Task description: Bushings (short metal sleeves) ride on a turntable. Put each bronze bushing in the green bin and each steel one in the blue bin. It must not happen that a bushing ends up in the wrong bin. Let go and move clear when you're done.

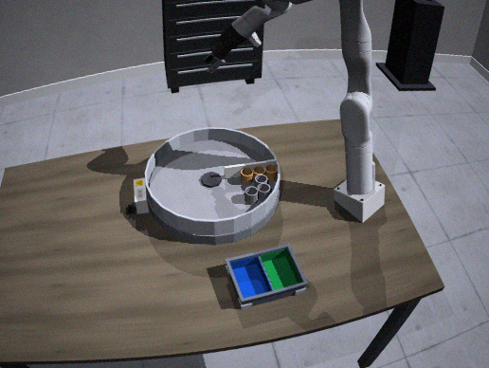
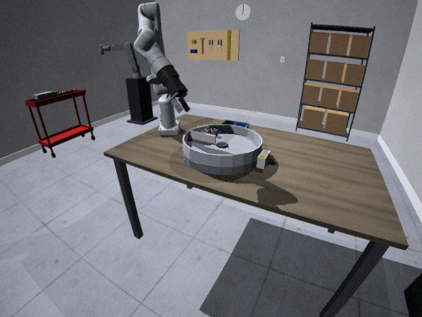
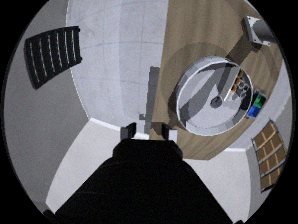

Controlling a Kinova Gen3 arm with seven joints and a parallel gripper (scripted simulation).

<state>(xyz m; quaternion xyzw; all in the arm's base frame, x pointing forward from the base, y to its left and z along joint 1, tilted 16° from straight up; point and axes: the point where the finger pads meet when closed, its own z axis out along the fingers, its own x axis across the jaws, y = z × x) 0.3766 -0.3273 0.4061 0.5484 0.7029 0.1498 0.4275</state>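
Note:
A round grey turntable (image 1: 212,182) stands on the wooden table. At its right side, against a white guide bar, three bronze bushings (image 1: 259,172) stand in a row, with three steel bushings (image 1: 258,186) just in front of them. The two-part bin sits near the table's front edge, with a blue half (image 1: 249,277) and a green half (image 1: 280,268). My gripper (image 1: 211,62) is open and empty, high up beyond the table's back edge, well clear of everything. The wrist view shows the turntable (image 3: 213,98) far below.
A small grey control box (image 1: 139,189) with a yellow label sits at the turntable's left rim. The arm's base (image 1: 359,199) stands at the table's right. A dark drawer cabinet (image 1: 212,40) stands on the floor behind the table.

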